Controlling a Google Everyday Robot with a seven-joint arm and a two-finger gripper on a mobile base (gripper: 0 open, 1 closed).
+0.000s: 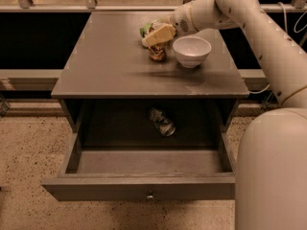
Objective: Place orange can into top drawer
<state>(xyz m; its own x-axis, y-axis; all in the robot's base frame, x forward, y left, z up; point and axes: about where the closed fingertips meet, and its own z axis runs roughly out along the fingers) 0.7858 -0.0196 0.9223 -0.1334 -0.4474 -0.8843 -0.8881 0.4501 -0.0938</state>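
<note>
My claw point(160, 34) hangs over the far middle of the bench point(110, 56), at the end of my arm point(268, 37), which comes in from the right. It sits right at the top of the one orange can point(157, 53), and I cannot tell whether it is open, closed or gripping the can. That can stands upright on the bench top, not in the drawer. Just to its right is one white bowl point(192, 51), close beside it, though I cannot tell if they touch. Just behind my claw, on the far side, lies one green packet point(146, 29), partly hidden. Below the bench top the one drawer point(120, 188) is pulled out toward the near side, with a single small knob point(150, 195) at the middle of its front. Inside it, toward the far end, one dark can point(161, 121) lies on its side. That makes two cans in all: one orange on the bench, one dark in the drawer.
</note>
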